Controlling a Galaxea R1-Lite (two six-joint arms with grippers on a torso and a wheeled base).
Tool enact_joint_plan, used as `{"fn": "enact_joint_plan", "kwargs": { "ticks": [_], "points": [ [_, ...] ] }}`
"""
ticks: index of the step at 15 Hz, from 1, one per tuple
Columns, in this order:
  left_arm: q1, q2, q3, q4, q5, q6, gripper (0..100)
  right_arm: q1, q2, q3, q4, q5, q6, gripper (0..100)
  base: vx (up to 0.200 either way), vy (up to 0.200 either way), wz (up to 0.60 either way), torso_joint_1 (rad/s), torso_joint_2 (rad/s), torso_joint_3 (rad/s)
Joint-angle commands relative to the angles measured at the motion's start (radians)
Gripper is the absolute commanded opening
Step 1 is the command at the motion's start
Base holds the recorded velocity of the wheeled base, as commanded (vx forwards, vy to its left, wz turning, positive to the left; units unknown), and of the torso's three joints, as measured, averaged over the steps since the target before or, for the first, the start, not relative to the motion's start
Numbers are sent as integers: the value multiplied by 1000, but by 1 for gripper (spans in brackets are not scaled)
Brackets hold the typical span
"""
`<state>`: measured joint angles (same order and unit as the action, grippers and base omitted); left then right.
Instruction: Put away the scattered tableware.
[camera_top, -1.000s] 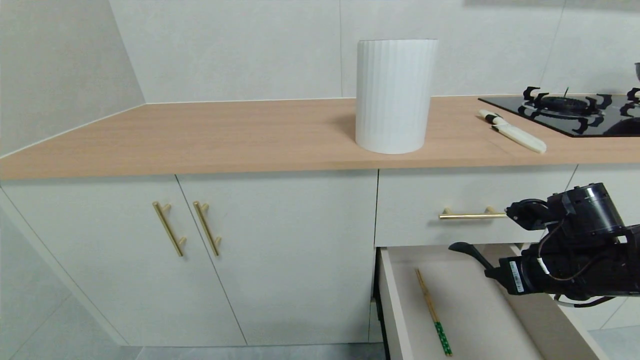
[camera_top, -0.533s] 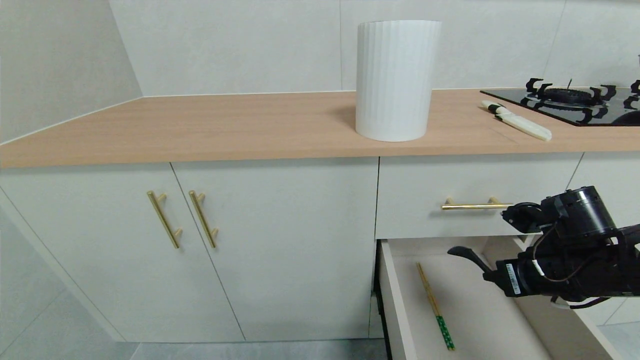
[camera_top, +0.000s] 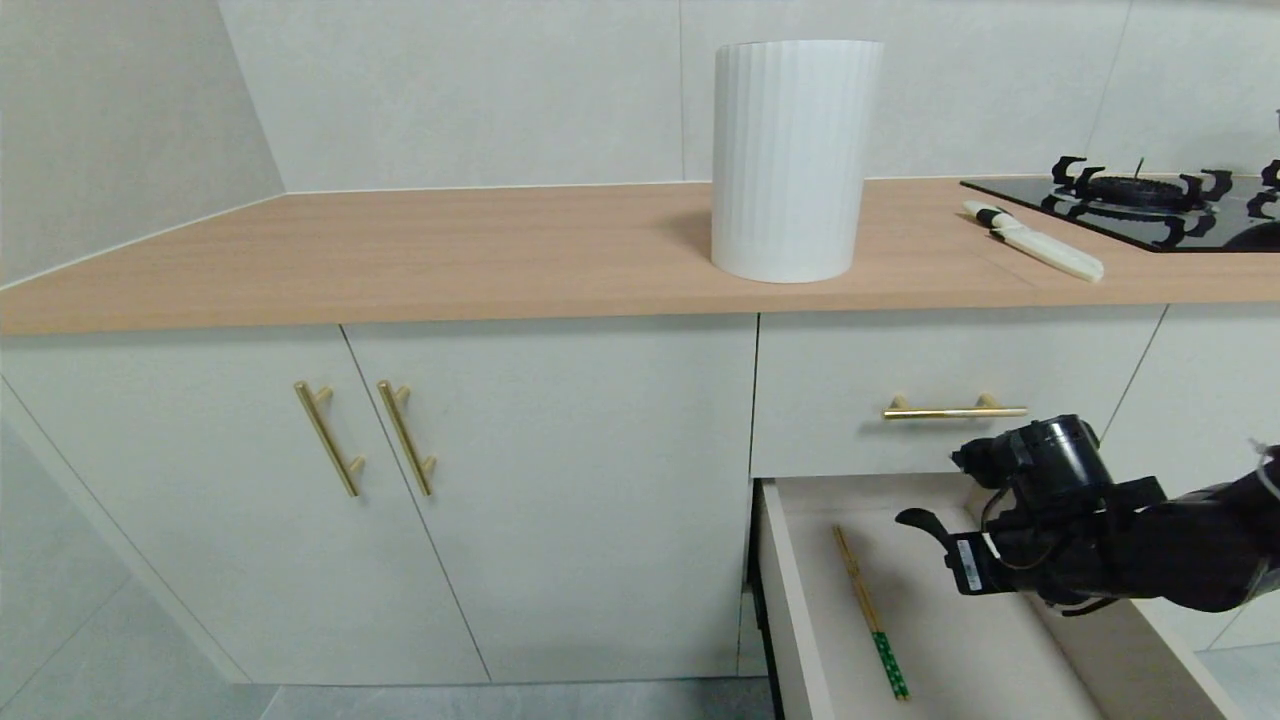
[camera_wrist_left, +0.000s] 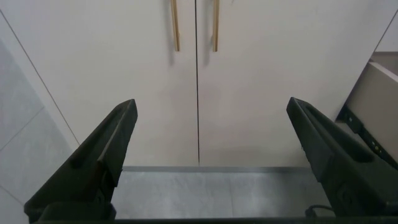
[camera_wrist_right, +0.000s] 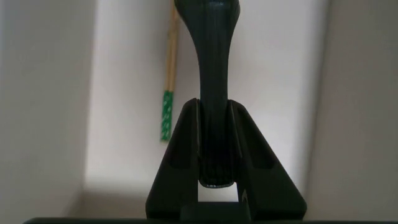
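Right gripper (camera_top: 962, 562) clenched on a dark utensil (camera_top: 922, 519), handle pinched between both fingers, held above the open drawer (camera_top: 790, 600) at 5 o'clock below the counter (camera_top: 400, 260). Chopsticks (camera_top: 868, 620) lie flat inside the drawer, at 7 o'clock from the utensil, apart from it. Left gripper (camera_wrist_left: 211, 109) released, jaws wide, facing the cabinet doors (camera_wrist_left: 261, 93). Knife (camera_top: 1035, 252) on the counter, at 3 o'clock from the white canister (camera_top: 790, 160).

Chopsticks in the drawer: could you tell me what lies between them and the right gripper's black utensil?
Nothing: only bare drawer floor separates the chopsticks from the black utensil, seen in the head view.
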<state>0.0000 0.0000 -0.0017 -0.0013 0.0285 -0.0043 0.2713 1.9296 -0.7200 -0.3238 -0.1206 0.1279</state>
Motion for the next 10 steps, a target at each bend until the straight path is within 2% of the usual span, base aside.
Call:
{"fn": "enact_joint_plan", "kwargs": {
  "ticks": [1,10],
  "points": [
    [0,2,0,0,1,0,100,3,169,7,-67,-5,3,0,0,0,0,0,0,0],
    [0,2,0,0,1,0,100,8,370,16,-208,-43,4,0,0,0,0,0,0,0]
  ]
}}
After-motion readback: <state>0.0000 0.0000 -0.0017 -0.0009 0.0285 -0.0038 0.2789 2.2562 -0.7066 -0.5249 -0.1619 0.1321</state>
